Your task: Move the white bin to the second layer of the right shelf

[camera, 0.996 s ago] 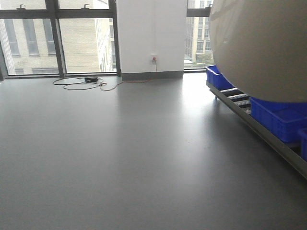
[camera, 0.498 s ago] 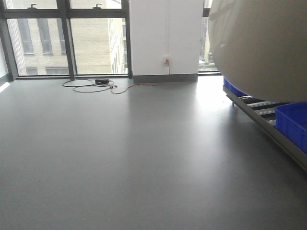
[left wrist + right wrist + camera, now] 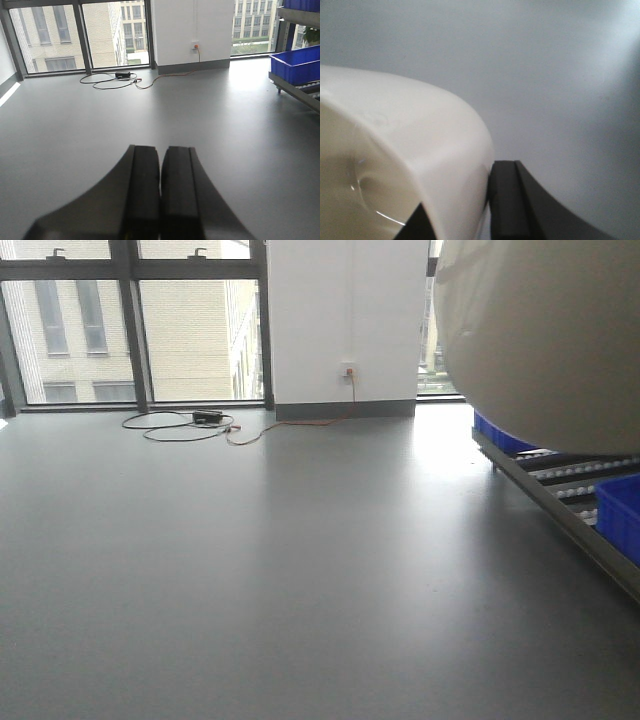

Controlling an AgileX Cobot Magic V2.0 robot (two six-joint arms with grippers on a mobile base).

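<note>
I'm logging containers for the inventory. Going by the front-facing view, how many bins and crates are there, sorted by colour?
white bin: 1
blue crates: 2 (far one, near one)
Total: 3

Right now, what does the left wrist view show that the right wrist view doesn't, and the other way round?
Only the left wrist view: the left gripper, jaws shut on nothing, plus windows, a coiled cable and a blue crate on the rack at right. Only the right wrist view: the right gripper clamped over the wall of the white bin. Both: bare grey floor.
</note>
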